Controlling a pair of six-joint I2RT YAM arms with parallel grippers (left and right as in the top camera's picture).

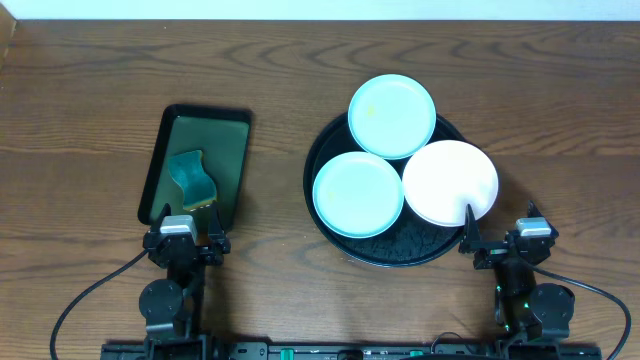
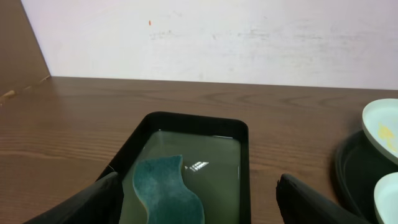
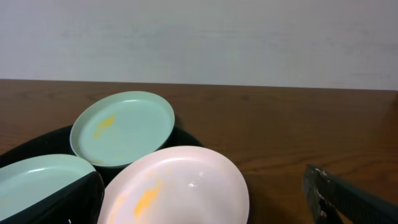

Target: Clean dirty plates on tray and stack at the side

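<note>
Gleaming round plates on glossy black tray

The left arm and right arm are matte black, with round joint housings. A pale grey block tops each wrist. The left pincer and right pincer have dark, wedge-shaped fingers. Thin black cables loop off both bases.

Item count, tabletop.
Plates: 3 — 2 mint, 1 white. Round tray: 1. Green tray: 1. Sponge: 1.
</note>
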